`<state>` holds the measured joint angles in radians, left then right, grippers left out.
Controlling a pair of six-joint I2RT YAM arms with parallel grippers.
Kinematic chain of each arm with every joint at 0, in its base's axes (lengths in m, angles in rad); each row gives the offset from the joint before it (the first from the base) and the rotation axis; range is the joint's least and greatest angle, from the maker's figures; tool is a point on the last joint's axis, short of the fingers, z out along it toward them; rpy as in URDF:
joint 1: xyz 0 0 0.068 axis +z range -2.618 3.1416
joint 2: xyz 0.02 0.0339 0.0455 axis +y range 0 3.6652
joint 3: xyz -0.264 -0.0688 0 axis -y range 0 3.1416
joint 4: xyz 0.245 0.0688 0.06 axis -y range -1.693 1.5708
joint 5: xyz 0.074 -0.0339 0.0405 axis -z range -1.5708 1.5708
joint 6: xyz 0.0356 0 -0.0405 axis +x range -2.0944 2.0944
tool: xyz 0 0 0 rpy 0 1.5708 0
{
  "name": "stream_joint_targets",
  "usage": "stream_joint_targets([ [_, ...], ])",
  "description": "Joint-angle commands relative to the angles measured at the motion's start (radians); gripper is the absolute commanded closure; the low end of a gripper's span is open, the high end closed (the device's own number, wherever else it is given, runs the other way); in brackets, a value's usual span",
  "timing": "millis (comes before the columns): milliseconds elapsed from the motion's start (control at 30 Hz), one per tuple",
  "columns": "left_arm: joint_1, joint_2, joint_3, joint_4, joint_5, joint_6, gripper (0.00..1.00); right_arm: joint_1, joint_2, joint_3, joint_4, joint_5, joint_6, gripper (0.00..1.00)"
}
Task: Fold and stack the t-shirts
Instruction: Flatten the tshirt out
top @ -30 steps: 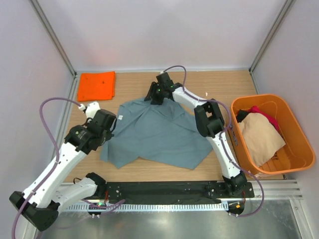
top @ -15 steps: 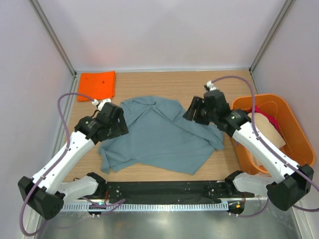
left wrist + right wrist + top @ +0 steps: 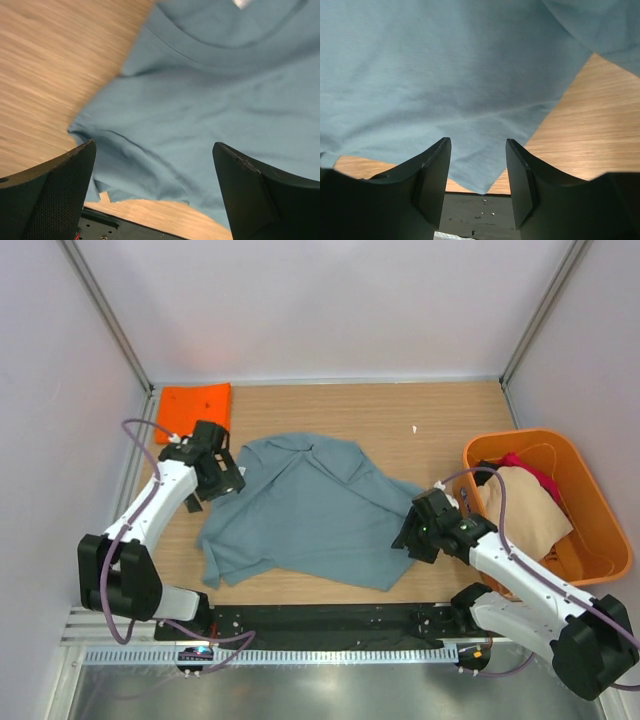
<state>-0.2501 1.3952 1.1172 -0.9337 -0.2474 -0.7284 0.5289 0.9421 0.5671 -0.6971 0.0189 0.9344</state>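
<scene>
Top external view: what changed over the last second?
The right gripper pulled back from the far edge of the grey-blue t-shirt to its near right corner. The left gripper opened, letting go of the shirt's left side. The folded orange t-shirt and the tub stayed put.

Grey-blue t-shirt lying spread on wooden tabletop, collar with white tag at top, sleeve at lower left, left end effector with 2 dark fingers wide apart in foreground.

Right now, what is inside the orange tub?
The orange tub holds a beige shirt on top, a red shirt behind it and some dark cloth. Anything underneath is covered.
</scene>
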Motion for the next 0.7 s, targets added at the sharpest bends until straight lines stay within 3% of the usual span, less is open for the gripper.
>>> stream_joint_targets([
  [0, 0.116, -0.016, -0.029, 0.025, 0.039, -0.003, 0.0, 0.005, -0.009, -0.035, 0.013, 0.015, 0.073, 0.47],
  [167, 0.147, -0.01, -0.102, 0.053, 0.083, -0.003, 0.0, 0.005, -0.02, -0.045, -0.056, 0.067, 0.084, 0.46],
  [433, 0.184, 0.053, -0.229, 0.139, 0.174, -0.049, 0.02, 0.005, 0.052, -0.067, -0.031, 0.053, 0.106, 0.46],
  [467, 0.189, 0.06, -0.234, 0.145, 0.183, -0.049, 0.05, 0.005, 0.05, -0.067, -0.033, 0.056, 0.109, 0.46],
  [600, 0.192, 0.057, -0.249, 0.176, 0.204, -0.054, 0.32, 0.003, 0.06, -0.085, 0.001, 0.053, 0.107, 0.5],
  [667, 0.193, 0.053, -0.244, 0.173, 0.197, -0.055, 0.36, 0.003, 0.082, -0.087, 0.014, 0.053, 0.103, 0.55],
])
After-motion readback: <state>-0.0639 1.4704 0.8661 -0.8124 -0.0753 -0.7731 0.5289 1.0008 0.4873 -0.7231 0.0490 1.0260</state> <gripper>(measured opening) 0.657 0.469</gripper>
